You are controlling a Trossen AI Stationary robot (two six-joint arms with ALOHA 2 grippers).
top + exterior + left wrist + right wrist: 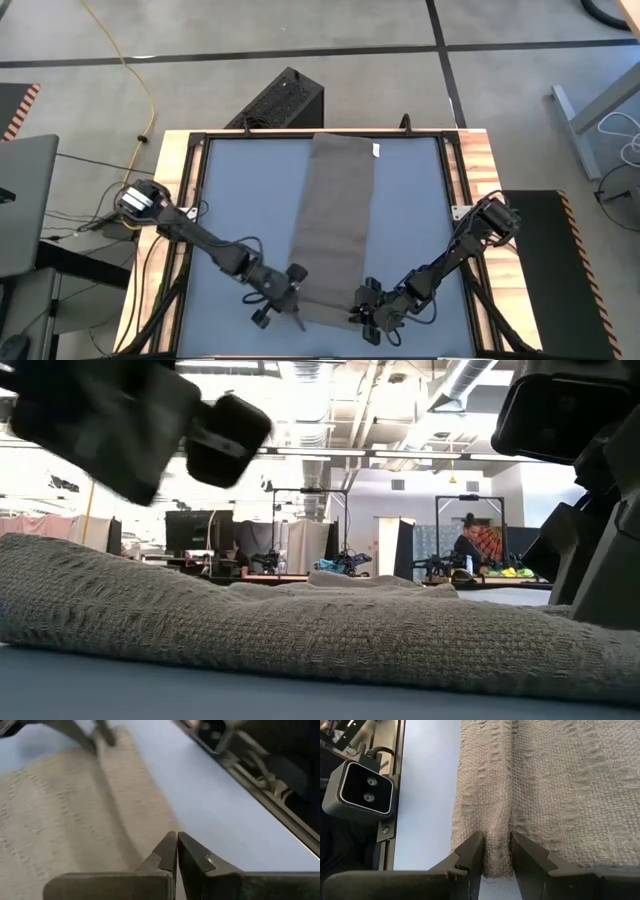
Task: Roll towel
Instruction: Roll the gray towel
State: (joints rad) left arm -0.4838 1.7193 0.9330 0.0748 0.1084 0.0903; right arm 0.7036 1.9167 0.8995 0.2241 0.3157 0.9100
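Note:
The taupe towel (335, 220) lies flat as a long strip on the blue table mat (240, 190), running from the far edge to the near edge. Its small white tag (376, 150) is at the far right corner. My left gripper (298, 318) hovers shut over the towel's near left corner (60, 810); nothing is between its fingers (176, 837). My right gripper (365, 310) is at the near right corner, shut on the towel (545, 780). In the low view the towel's near end (300, 620) fills the foreground. My right gripper pinches the towel's right long edge (497, 857) between its two fingers, close to the near corner. A raised ridge of cloth runs away from the pinch. The fingers slant down from the table's right. The towel lies on the mat; how many layers are held I cannot tell.
A black frame (480, 170) borders the mat. A black box (285, 100) stands beyond the far edge. The low camera (362, 792) sits on the near rim beside the towel's end. Bare mat lies on either side of the towel.

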